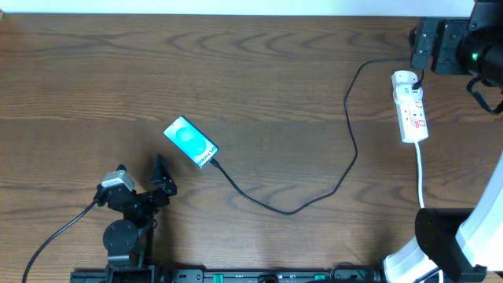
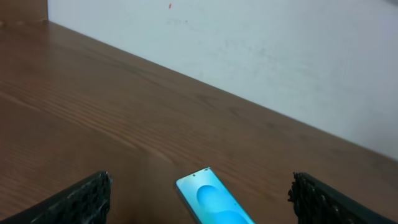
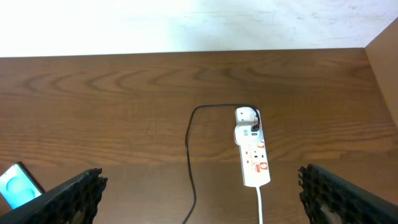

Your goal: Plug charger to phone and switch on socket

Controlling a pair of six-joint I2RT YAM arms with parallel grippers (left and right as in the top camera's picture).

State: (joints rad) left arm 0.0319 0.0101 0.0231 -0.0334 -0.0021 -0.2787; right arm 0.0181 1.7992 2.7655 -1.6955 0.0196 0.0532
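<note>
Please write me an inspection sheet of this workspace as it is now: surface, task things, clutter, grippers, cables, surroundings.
Surface: brown wood-grain table.
Job's things: phone lies flat, screen up; charger runs from the phone's lower end to the socket; switch state cannot be told.
Clutter: nothing seen.
Grippers: left gripper open, short of the phone; right gripper open, holding nothing.
Cables: socket's white cord trails toward the robot bases; black robot cable beside the left arm.
Surroundings: white wall behind the table.
</note>
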